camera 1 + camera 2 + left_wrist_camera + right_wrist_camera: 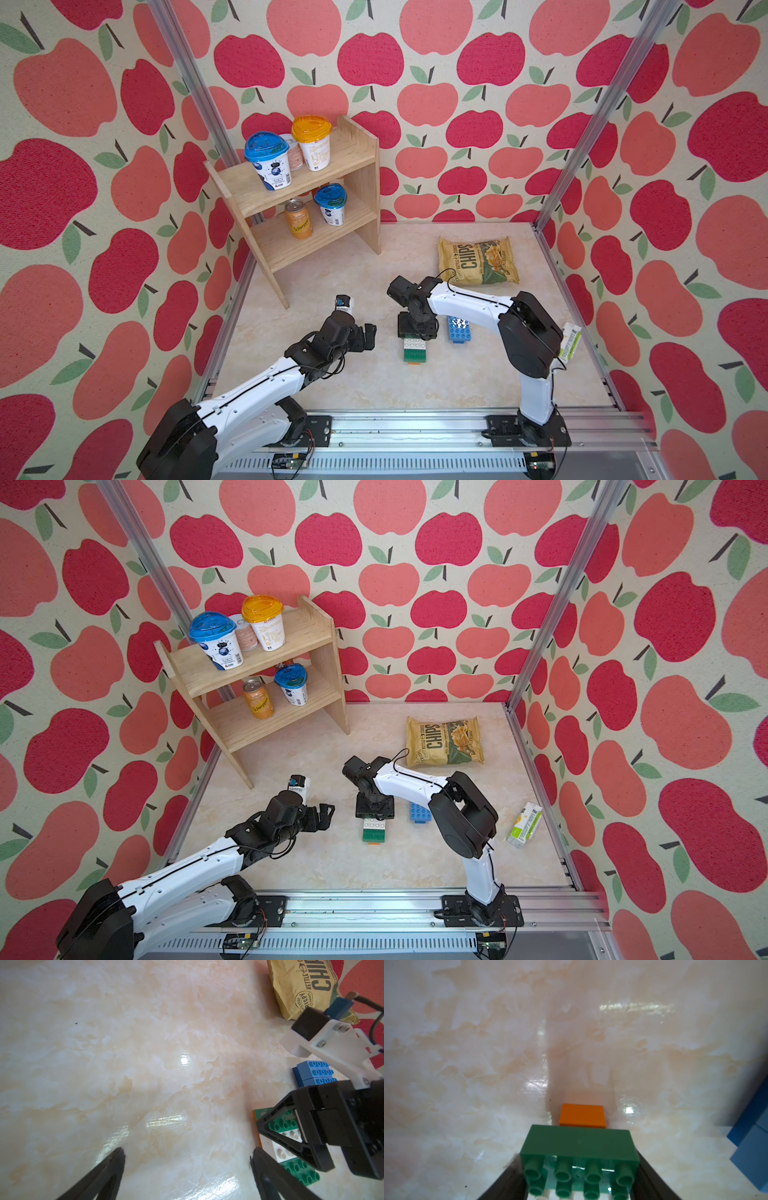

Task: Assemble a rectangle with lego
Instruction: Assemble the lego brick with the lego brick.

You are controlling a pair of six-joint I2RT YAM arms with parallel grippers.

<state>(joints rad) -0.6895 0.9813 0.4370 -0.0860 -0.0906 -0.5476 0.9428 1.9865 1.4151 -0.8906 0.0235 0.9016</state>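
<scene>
1. the right claw (417, 331) points straight down over the far end of the brick stack (413, 352), which sits mid-surface (374, 386) with green and white on top and orange peeping out beneath. in the right wrist view its jaws hug both sides of the stack, so it looks like a grip.
2. the left claw (188, 1154) hangs wide open and empty over bare surface, near the stack's left side.
3. the blue bricks (459, 330) lie together near the stack's right side, apart from it.
4. the step in hand, as i judge it, is pressing or steadying the stack, with the rectangle only part built.
5. the next move likely calls for bringing the blue bricks against the stack — edges square, studs lined up, the stack held firm so it does not slide.
</scene>
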